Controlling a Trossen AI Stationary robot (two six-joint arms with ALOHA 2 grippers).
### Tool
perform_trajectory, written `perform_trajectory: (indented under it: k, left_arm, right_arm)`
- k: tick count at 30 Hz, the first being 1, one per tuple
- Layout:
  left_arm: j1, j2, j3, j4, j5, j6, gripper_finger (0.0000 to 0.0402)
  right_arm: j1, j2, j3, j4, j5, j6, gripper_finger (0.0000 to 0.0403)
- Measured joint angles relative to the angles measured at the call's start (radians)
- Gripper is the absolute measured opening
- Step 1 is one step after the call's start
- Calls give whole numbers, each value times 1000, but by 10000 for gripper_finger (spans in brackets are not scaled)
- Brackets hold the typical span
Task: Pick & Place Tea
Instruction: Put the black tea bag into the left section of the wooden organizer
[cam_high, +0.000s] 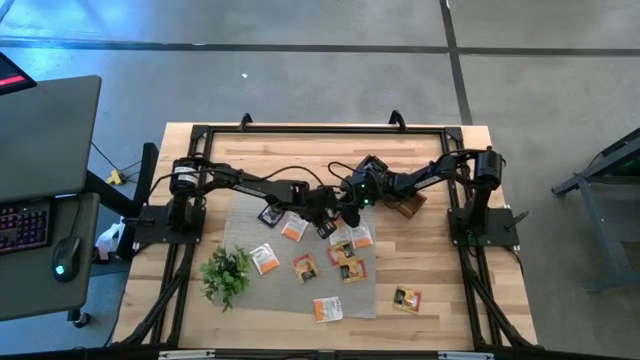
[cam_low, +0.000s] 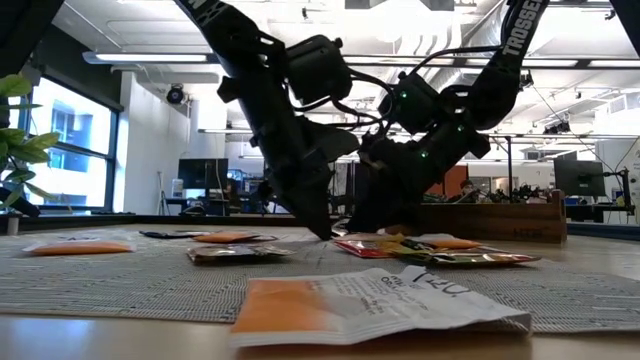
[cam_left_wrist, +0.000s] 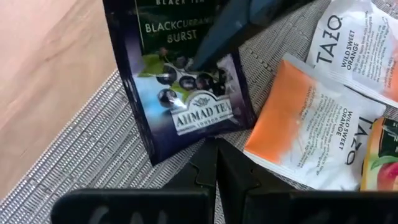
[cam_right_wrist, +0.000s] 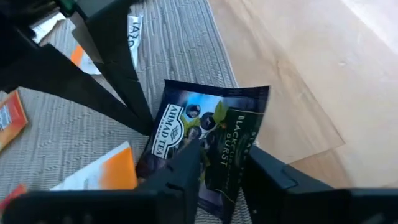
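tea sachets lie scattered on the grey mat (cam_high: 245, 215) at the middle of the tabletop (cam_high: 440, 260). we work one dark blackcurrant sachet (cam_left_wrist: 186, 93): our left jaws (cam_left_wrist: 216, 163) sit together at its edge, our right jaws (cam_right_wrist: 221, 163) stand apart over it. we judge it best to pin lightly, then close squarely across it.

Bright even light from long ceiling lamps (cam_low: 150, 57), big window (cam_low: 75, 150) glowing on one side, soft shadows under the arms, low view dark against the light, nearest sachet (cam_low: 370, 300) blurry, wrist views slightly fuzzy
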Motion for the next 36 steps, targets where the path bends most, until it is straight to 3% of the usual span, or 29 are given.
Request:
perform_trajectory:
  k: [7,14,17,22,25,36]
  left_arm:
    - [-1,0,0,-23,-18,-2,0]
    - [0,-1,0,-28,-25,-2,0]
    - [0,-1,0,-27,-26,-3,0]
    - [0,0,-1,-6,-43,-3,0]
    - [0,0,-1,6,-48,5,0]
    - [0,0,-1,7,-63,15,0]
  right_arm:
    - [1,-62,-3,-17,-32,-37,12]
    - [0,-220,-2,-95,17,-96,8]
    - [-12,-337,-2,-233,146,-182,3]
    - [-48,-530,0,-487,494,-230,4]
    - [-82,-590,0,-599,598,-222,3]
    - [-138,-486,0,-665,493,-190,2]
